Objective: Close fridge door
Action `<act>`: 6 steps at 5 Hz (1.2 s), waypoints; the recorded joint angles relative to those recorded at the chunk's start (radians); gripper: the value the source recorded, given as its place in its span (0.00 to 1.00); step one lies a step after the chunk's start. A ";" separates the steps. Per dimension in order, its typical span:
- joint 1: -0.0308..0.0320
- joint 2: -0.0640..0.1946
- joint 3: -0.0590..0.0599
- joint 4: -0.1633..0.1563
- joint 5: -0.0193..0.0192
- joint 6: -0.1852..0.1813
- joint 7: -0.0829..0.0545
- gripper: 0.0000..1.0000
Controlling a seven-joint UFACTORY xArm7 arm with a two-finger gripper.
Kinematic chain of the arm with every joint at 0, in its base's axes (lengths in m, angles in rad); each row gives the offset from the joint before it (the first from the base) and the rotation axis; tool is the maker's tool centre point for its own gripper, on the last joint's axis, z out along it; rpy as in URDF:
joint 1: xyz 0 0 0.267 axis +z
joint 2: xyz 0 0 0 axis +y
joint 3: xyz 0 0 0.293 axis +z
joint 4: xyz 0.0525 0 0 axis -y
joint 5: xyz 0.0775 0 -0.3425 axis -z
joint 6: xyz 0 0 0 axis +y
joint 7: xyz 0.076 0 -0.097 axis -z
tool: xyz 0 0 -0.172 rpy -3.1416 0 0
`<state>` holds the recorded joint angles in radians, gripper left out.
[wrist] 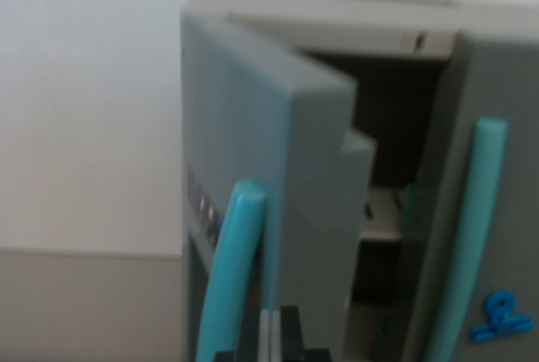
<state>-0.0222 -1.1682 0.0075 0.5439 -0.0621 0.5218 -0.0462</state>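
Note:
A grey toy fridge (pixel 354 25) fills the wrist view, blurred. Its left door (pixel 253 135) stands partly open, swung outward, with a teal handle (pixel 232 269) down its front. The right door (pixel 505 84) looks shut or nearly so and carries its own teal handle (pixel 472 244) and a small blue emblem (pixel 501 316). Between the doors the dark interior with a shelf (pixel 383 223) shows. A dark part of my gripper (pixel 271 337) pokes up at the bottom edge, just beside the left door's handle; its fingers are mostly out of frame.
A plain pale wall (pixel 84 101) lies behind on the wrist view's left, with a beige surface (pixel 84 303) below it.

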 joint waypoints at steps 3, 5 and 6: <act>0.0000 0.088 0.036 0.001 0.0000 0.000 0.000 1.00; 0.0000 0.143 0.047 0.007 0.0000 0.000 0.000 1.00; 0.0000 0.143 0.047 0.007 0.0000 0.000 0.000 1.00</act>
<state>-0.0222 -1.0255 0.0544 0.5510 -0.0621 0.5213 -0.0462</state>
